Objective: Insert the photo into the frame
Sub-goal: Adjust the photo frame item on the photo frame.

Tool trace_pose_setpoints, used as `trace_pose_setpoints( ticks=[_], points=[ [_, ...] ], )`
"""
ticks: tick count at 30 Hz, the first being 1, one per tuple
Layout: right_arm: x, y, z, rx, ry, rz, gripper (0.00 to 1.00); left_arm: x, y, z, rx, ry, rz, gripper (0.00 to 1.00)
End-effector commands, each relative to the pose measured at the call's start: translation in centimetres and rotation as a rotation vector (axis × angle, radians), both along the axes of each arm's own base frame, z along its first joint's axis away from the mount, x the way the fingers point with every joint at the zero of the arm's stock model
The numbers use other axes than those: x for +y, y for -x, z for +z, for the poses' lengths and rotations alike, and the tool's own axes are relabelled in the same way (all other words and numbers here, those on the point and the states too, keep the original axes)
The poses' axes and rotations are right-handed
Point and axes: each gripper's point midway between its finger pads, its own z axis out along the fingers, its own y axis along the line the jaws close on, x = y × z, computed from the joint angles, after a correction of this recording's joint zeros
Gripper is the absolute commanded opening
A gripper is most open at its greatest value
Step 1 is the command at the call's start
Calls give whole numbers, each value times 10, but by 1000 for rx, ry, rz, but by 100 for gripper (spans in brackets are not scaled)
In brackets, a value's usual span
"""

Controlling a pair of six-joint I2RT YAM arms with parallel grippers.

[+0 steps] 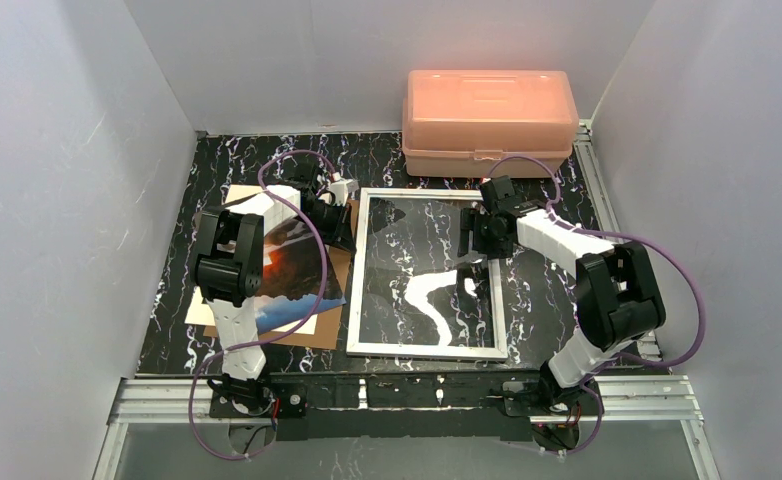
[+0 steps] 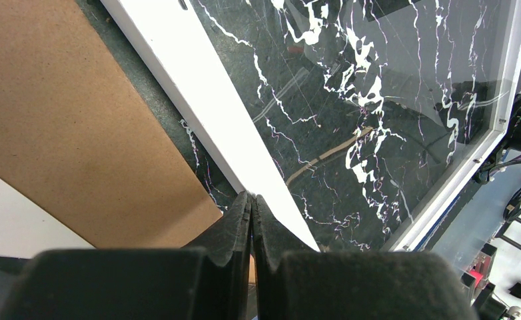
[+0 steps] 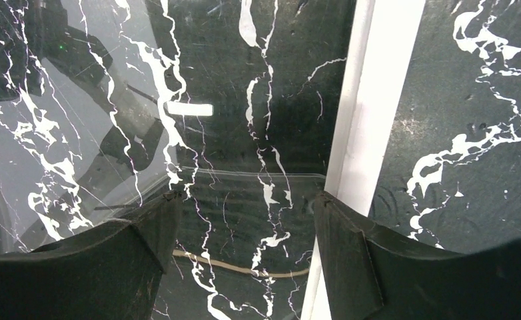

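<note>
Since the photo (image 1: 289, 270) lies flat on the brown board (image 2: 64, 120) just left of the frame (image 1: 425, 351), it is judged light, slippery and bendable, best pinched at a free edge. The left gripper (image 2: 252, 201) is clenched on nothing beside the frame's left rail; the right gripper (image 3: 244, 207) is spread wide, empty, over its right rail.

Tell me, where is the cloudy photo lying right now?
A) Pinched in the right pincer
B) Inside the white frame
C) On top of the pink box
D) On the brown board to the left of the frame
D: the photo lies flat on the brown board, beside the white frame, which holds only its clear pane.
</note>
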Motion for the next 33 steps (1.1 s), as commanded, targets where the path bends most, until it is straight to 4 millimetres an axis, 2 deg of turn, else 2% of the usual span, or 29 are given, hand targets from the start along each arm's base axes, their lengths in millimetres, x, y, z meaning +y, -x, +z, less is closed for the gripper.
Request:
trace_pose_setpoints(
  ticks=[1, 20, 33],
  points=[
    [4, 0, -6, 15, 12, 11, 80, 0, 4, -1, 39, 10, -3, 0],
    [-4, -6, -5, -7, 71, -4, 81, 1, 6, -2, 45, 8, -5, 0],
    [5, -2, -15, 25, 33, 12, 82, 2, 8, -3, 51, 6, -6, 0]
  ],
)
